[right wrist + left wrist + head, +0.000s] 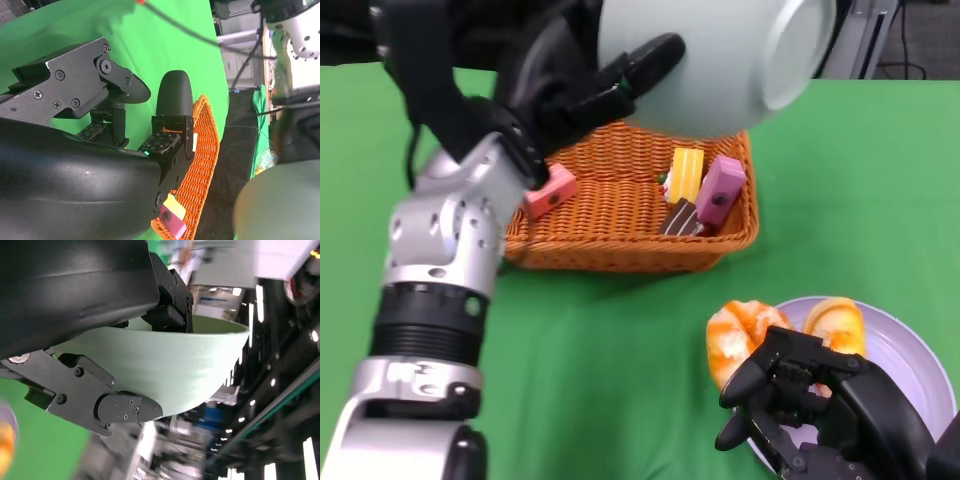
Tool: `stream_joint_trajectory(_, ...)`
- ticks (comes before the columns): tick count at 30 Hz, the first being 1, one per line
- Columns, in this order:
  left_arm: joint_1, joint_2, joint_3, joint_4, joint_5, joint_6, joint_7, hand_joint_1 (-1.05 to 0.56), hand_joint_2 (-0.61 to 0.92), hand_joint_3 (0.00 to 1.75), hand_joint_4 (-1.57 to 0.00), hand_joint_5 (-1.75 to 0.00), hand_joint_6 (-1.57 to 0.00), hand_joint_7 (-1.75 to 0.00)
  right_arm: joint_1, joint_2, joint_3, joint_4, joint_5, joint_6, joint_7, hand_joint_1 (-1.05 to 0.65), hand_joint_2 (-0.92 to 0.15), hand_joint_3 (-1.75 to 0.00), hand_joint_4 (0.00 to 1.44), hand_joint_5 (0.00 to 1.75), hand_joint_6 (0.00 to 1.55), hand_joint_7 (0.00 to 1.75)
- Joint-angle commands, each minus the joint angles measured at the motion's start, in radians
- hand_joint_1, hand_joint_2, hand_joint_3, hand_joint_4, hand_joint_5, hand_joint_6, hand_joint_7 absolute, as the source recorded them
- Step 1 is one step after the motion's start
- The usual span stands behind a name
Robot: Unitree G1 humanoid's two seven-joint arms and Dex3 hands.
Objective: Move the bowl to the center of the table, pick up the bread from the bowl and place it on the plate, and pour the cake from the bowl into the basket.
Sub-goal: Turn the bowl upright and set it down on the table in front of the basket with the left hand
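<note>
One bowl (720, 60) in left hand (585, 95).

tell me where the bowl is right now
In the head view the pale green bowl is up in the air at the top centre, tipped over the back of the orange basket, gripped by the left hand.

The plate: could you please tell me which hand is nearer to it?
Right. The right hand rests over the plate by the bread; the left hand holds the bowl above the basket.
</note>
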Motion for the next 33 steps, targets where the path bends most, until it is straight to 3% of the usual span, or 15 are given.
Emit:
stream_joint_trajectory(1, 0.03, 0.077, -0.037, -0.011, 0.085, -0.257, -0.134, -0.28, 0.92, 0.48, -0.68, -1.75, -0.63, -1.5, -0.006, -0.006, -0.01, 0.002, 0.005, -0.02, -0.002, -0.1, -0.62, -1.01, 0.78, 1.14, 0.65, 1.3)
stream_joint_trajectory(6, 0.027, 0.099, -0.041, 0.039, 0.109, -0.387, -0.188, -0.28, 0.92, 0.49, -0.69, -1.73, -0.62, -1.48, -0.008, -0.007, -0.011, 0.0, 0.005, -0.015, -0.003, -0.09, -0.61, -1.04, 0.78, 1.13, 0.66, 1.29)
stream_joint_trajectory(10, 0.056, 0.169, -0.042, 0.067, 0.186, -0.64, -0.229, -0.26, 0.91, 0.5, -0.72, -1.74, -0.66, -1.49, -0.013, -0.011, -0.016, -0.011, 0.016, 0.009, 0.0, -0.08, -0.61, -1.05, 0.77, 1.13, 0.65, 1.3)
stream_joint_trajectory(14, 0.055, 0.179, -0.045, 0.1, 0.199, -0.717, -0.23, -0.25, 0.91, 0.51, -0.71, -1.74, -0.66, -1.49, -0.015, -0.01, -0.018, -0.011, 0.021, 0.011, 0.002, -0.08, -0.61, -1.04, 0.76, 1.15, 0.65, 1.31)
stream_joint_trajectory(18, 0.097, 0.242, -0.045, 0.155, 0.226, -0.952, -0.27, -0.19, 0.9, 0.52, -0.71, -1.75, -0.65, -1.5, -0.035, -0.007, -0.022, 0.006, 0.02, -0.002, 0.002, -0.08, -0.63, -1.0, 0.76, 1.14, 0.64, 1.3)
stream_joint_trajectory(20, 0.1, 0.255, -0.048, 0.187, 0.233, -1.01, -0.27, -0.15, 0.81, 0.66, -0.71, -1.75, -0.63, -1.54, -0.038, -0.005, -0.022, 0.011, 0.018, -0.003, 0.0, -0.08, -0.63, -0.98, 0.77, 1.14, 0.64, 1.3)
stream_joint_trajectory(23, 0.115, 0.28, -0.051, 0.229, 0.26, -1.118, -0.259, -0.13, 0.57, 1.05, -0.69, -1.75, -0.64, -1.52, -0.043, -0.002, -0.023, 0.014, 0.021, -0.001, -0.001, -0.08, -0.64, -0.99, 0.76, 1.19, 0.66, 1.28)
stream_joint_trajectory(27, 0.132, 0.315, -0.055, 0.279, 0.298, -1.279, -0.24, -0.12, 0.5, 1.16, -0.67, -1.75, -0.67, -1.48, -0.049, 0.0, -0.024, 0.014, 0.024, 0.013, -0.005, -0.1, -0.63, -0.99, 0.74, 1.22, 0.67, 1.28)
stream_joint_trajectory(31, 0.142, 0.353, -0.06, 0.34, 0.325, -1.431, -0.214, -0.12, 0.48, 1.16, -0.69, -1.74, -0.69, -1.45, -0.053, 0.004, -0.022, 0.011, 0.023, 0.024, -0.014, -0.09, -0.63, -0.99, 0.73, 1.25, 0.67, 1.26)
stream_joint_trajectory(33, 0.15, 0.374, -0.055, 0.376, 0.342, -1.51, -0.194, -0.19, 0.67, 0.83, -0.74, -1.69, -0.73, -1.38, -0.058, 0.005, -0.021, 0.018, 0.02, 0.014, -0.015, -0.09, -0.64, -0.99, 0.73, 1.26, 0.67, 1.26)
